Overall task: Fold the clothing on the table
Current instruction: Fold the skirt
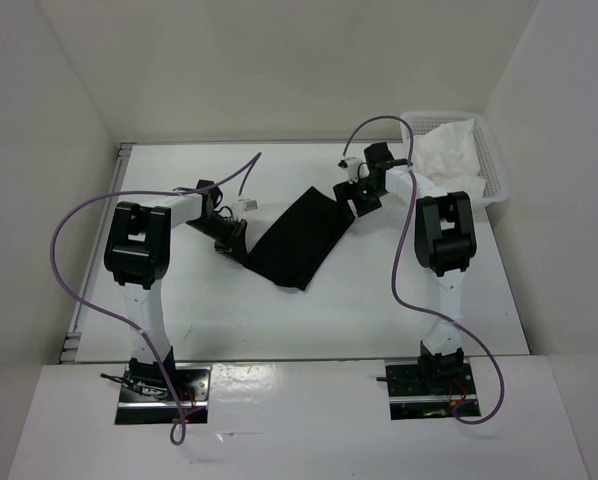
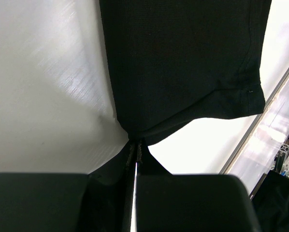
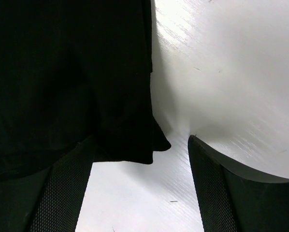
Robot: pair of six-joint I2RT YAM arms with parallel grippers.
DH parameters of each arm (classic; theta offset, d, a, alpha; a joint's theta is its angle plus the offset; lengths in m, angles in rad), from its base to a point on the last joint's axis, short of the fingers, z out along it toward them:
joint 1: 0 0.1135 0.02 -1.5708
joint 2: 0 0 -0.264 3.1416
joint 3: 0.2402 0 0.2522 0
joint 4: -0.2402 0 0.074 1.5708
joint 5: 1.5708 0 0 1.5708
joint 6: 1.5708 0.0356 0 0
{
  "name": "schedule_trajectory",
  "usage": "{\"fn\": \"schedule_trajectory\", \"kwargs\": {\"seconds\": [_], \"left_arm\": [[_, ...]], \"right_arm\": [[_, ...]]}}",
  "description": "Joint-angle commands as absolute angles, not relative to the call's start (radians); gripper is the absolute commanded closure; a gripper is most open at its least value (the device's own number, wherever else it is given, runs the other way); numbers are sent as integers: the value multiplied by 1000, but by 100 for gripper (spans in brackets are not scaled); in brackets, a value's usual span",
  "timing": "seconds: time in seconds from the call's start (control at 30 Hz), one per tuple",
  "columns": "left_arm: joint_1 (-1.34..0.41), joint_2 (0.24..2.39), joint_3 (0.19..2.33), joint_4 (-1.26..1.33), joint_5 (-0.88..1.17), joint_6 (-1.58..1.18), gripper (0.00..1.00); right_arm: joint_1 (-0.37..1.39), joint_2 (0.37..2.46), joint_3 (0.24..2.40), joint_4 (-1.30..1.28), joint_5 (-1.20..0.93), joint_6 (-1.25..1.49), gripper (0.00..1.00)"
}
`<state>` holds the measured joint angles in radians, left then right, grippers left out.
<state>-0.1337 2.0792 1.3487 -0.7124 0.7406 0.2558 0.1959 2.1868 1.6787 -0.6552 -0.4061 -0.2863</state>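
The black clothing [image 1: 299, 238] lies as a folded strip slanting across the middle of the white table [image 1: 379, 300]. My left gripper [image 1: 229, 240] is at its near-left end, shut on a pinch of the clothing's edge. In the left wrist view the clothing [image 2: 183, 63] spreads away from my shut left gripper [image 2: 136, 145]. My right gripper [image 1: 347, 197] stands open at the far-right end. In the right wrist view a corner of the clothing [image 3: 67, 72] hangs between the fingers of my open right gripper [image 3: 138, 142], under the left one's tip and apart from the right one.
A white mesh basket [image 1: 491, 165] holding a white cloth [image 1: 444, 150] stands at the back right, close behind the right arm. The table's metal rail [image 2: 260, 121] runs past the clothing's hem in the left wrist view. White walls enclose the table.
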Motion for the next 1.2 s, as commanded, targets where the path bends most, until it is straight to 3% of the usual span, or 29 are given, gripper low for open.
{"fn": "schedule_trajectory", "kwargs": {"seconds": [0.0,0.3,0.5,0.7,0.83,0.9,1.17], "left_arm": [[-143,2103,1333,-686,644,299,100],[-143,2094,1324,-695,653,299,100],[-143,2094,1324,-695,653,299,100],[-143,2094,1324,-695,653,299,100],[-143,2094,1324,-704,643,299,100],[-143,2094,1324,-704,643,308,100],[-143,2115,1354,-724,634,308,100]], "right_arm": [[206,2189,1640,-670,-430,-293,19],[206,2232,1661,-670,-488,-293,23],[206,2278,1694,-689,-538,-302,36],[206,2298,1694,-698,-538,-302,62],[206,2298,1684,-698,-516,-311,91],[206,2289,1684,-698,-494,-311,100],[187,2140,1646,-680,-336,-311,100]]}}
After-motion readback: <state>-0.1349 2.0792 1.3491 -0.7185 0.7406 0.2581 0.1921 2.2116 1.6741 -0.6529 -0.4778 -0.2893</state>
